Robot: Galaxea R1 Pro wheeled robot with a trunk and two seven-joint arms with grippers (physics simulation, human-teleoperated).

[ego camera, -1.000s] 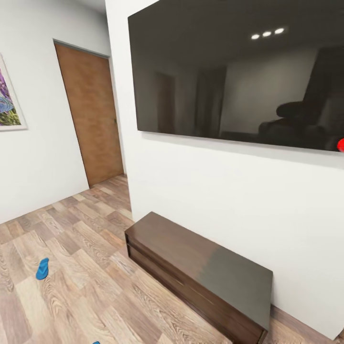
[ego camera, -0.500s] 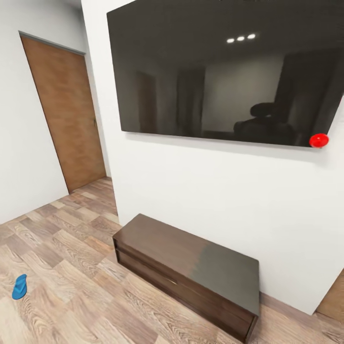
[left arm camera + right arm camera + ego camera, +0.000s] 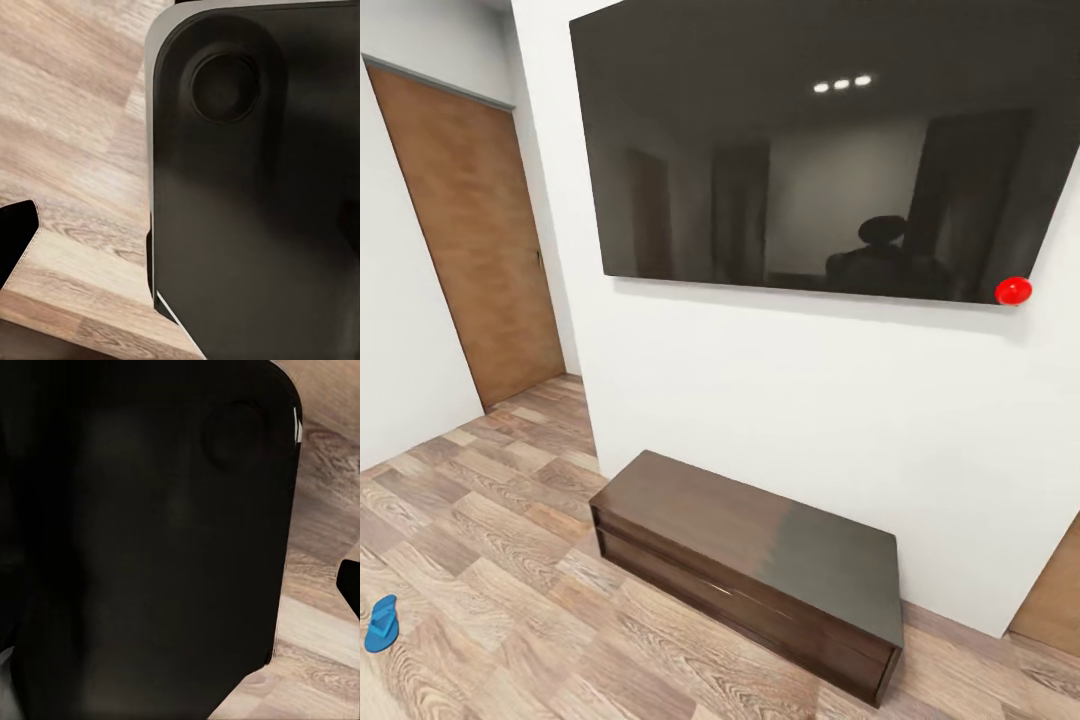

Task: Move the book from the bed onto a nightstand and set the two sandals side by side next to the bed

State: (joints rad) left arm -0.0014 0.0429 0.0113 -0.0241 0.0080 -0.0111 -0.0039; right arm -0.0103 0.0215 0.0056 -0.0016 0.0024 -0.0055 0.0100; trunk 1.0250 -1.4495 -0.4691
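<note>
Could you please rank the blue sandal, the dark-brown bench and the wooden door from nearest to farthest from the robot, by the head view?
1. Bright-blue flip-flop sandal, on the floor at left, and long dark-brown wooden bench, against the wall: too close to call.
2. Brown wooden door, far left, farthest.

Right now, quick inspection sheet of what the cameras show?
Surface: wood-plank floor, bare where seen.
Job's things: one blue sandal flat on the floor at the head view's left edge; nothing seen of the book, bed or nightstand.
Clutter: nothing seen.
Grippers: cannot tell their state; dark robot housing blocks both wrist views.
Cables: nothing seen.
Surroundings: long dark bench against a white wall, big black screen above it, wooden door left.
</note>
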